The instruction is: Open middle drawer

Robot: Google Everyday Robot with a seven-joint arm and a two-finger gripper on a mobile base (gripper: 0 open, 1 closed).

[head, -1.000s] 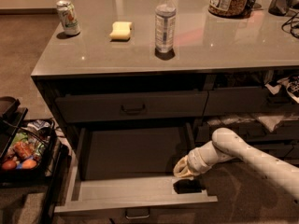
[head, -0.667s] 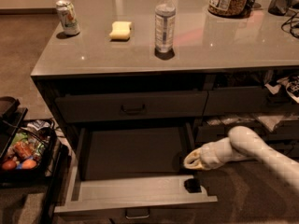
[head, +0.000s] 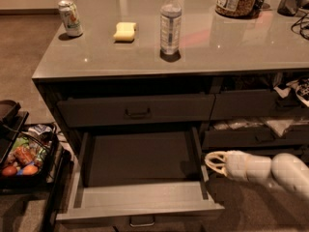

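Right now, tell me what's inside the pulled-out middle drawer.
The middle drawer shows only its bare grey floor; nothing visible lies in it. Its rear, beneath the upper drawer, is shadowed. The pincer hangs outside, right of it.

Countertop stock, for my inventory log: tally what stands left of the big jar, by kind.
Printed metal drinks can: 1
Yellow rectangular sponge: 1
Clear plastic water bottle: 1
Total: 3
White pincer: outside the open grey middle drawer, by its right wall.
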